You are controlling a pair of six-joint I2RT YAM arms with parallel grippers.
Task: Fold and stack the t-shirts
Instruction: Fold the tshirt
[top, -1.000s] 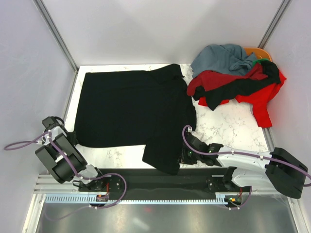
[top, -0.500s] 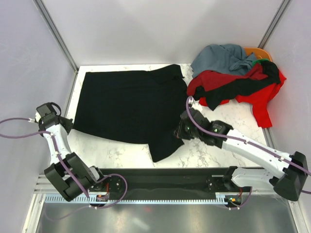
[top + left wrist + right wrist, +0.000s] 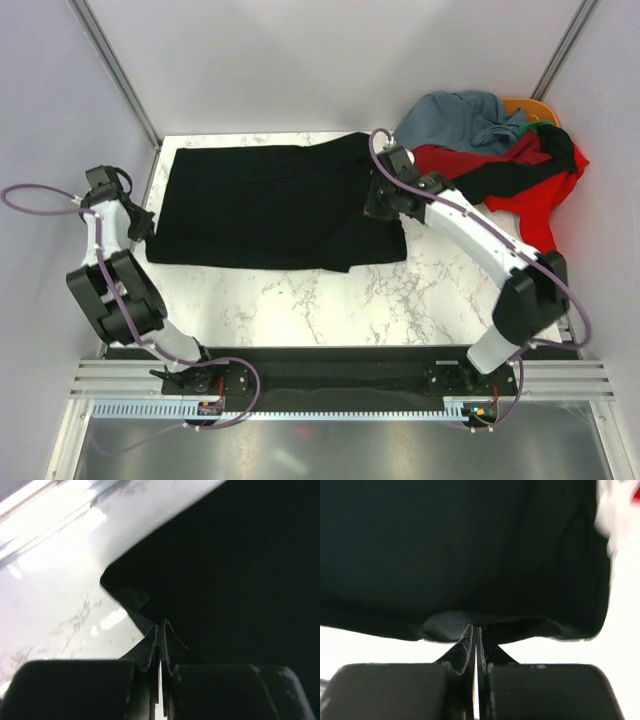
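Note:
A plain black t-shirt (image 3: pixel 265 205) lies spread across the marble table (image 3: pixel 330 305), its near part drawn back over the rest. My left gripper (image 3: pixel 143 226) is at the shirt's left edge, shut on a corner of the black cloth (image 3: pixel 145 605). My right gripper (image 3: pixel 378 203) is at the shirt's right side, shut on a fold of the same cloth (image 3: pixel 470 555). In both wrist views the fingertips meet with fabric pinched at their ends. The other t-shirts sit in a heap at the back right: grey-blue (image 3: pixel 458 118), red (image 3: pixel 535 205), black (image 3: pixel 500 178) and green (image 3: pixel 528 105).
White walls with metal corner posts (image 3: pixel 115 70) close the table in on the left, back and right. The arms' base rail (image 3: pixel 320 385) runs along the near edge. Bare marble shows between the shirt and the rail.
Both arms have swung away from the bases toward the back, carrying the shirt's near edge with them. The hanging lower right part of the shirt is now drawn up beside the heap.

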